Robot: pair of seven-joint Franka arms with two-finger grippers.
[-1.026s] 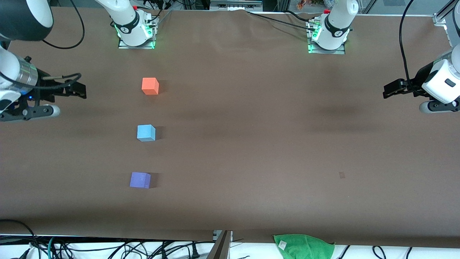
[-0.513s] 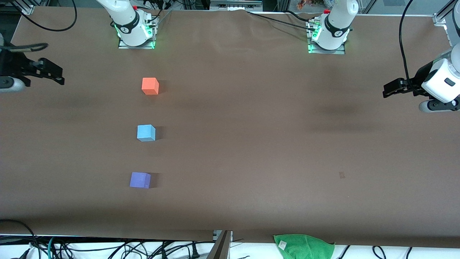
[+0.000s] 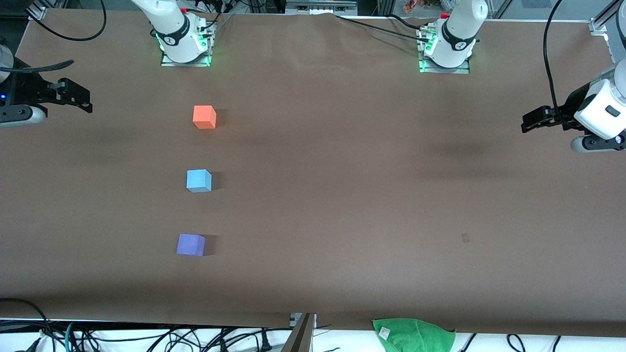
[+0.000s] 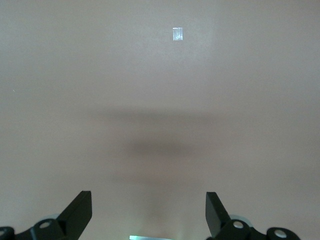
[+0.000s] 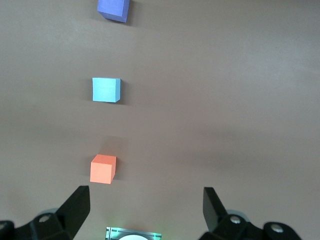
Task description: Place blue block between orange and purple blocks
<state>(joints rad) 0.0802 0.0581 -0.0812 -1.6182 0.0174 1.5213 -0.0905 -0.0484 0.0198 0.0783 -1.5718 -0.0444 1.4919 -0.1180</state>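
A brown matte worktop fills the front view, plain and lightly creased, with soft shadow bands across its middle. Along the edge nearest the front camera a green cloth lies half off the worktop, and loose black cables trail below that edge. A small pale tag sits on the worktop toward the left arm's end.

The three cubes stand in one loose row toward the right arm's end, well apart from each other. Nearest the front camera is the purple block. Farther from the camera is the blue block, resting flat between the other two, its faces roughly square to the worktop edges; being a cube, it has no long axis. Farthest in the row, closest to the right arm's base, is the orange block.

The right gripper hangs over the worktop's edge at the right arm's end, jaws spread wide and holding nothing; its wrist view takes in all three cubes. The left gripper waits over the worktop near the left arm's end, jaws likewise wide and empty. At the farthest edge the two arm bases are lit green.
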